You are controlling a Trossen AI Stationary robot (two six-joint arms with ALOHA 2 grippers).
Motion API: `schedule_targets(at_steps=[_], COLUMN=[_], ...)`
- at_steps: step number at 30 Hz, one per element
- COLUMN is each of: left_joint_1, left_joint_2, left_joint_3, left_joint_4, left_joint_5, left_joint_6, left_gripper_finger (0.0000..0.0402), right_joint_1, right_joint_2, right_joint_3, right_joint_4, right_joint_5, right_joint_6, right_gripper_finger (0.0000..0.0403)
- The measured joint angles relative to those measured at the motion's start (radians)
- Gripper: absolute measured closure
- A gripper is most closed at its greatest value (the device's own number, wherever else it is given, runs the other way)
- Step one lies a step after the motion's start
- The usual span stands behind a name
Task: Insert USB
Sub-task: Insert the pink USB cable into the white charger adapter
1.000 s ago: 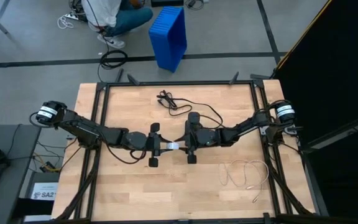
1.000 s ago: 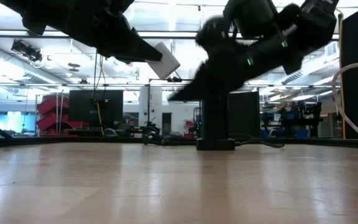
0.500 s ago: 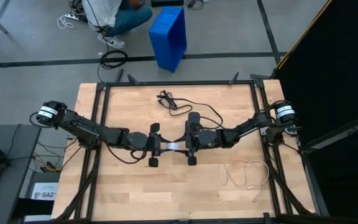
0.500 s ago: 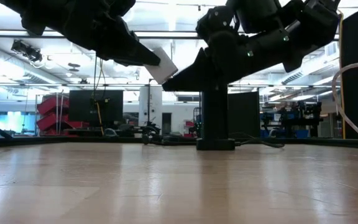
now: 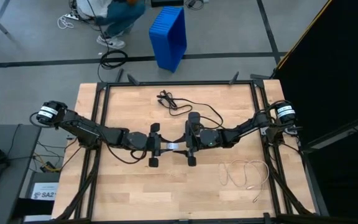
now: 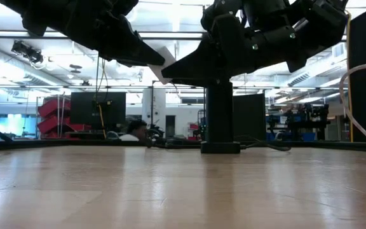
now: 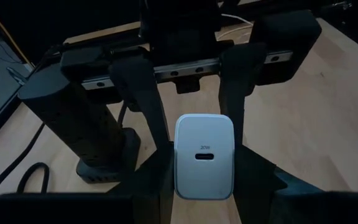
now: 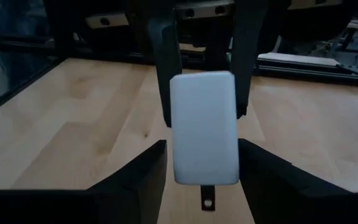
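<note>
A white 20W charger block hangs in the air over the table's middle, its USB-C port facing back at my left wrist. My left gripper is shut on it. My right gripper faces it from the table's right and is open, a finger on each side of the charger's blank end, with narrow gaps showing. In the low view both grippers meet above the table and the charger barely shows. A white cable lies by the near right corner. My left gripper pinches the charger between its two fingers, one on each side wall near the port end. The fingers come level from the table's left and lie along the block. The charger is lifted clear of the table.
A black power tower stands on the table just beyond the grippers, seen as a dark column in the low view. Its black cord coils toward the far edge. A blue bin and a person are beyond the table.
My right gripper has risen a little beside the charger, and its open fingers now stand on either side of the block, covering most of it in the low view. The charger and my left gripper have stayed in place.
</note>
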Motion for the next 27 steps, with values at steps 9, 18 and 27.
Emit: schedule_targets(at_steps=[9, 18, 27], left_joint_1=[0.0, -0.022, -0.057], left_joint_2=[0.0, -0.133, -0.292], left_joint_3=[-0.001, -0.001, -0.166], left_joint_4=[-0.003, -0.088, 0.1], left_joint_5=[-0.007, -0.035, -0.071], left_joint_6=[-0.015, 0.028, 0.065], left_gripper_finger=[0.0299, 0.0213, 0.0206], right_joint_1=[0.0, 0.016, 0.035], right_joint_2=[0.0, -0.003, -0.045], right_joint_3=[0.008, 0.012, 0.01], right_joint_4=[-0.013, 0.044, 0.051], right_joint_5=[0.011, 0.038, 0.048], right_joint_6=[-0.039, -0.063, -0.088], right_gripper_finger=[0.0314, 0.0314, 0.0314])
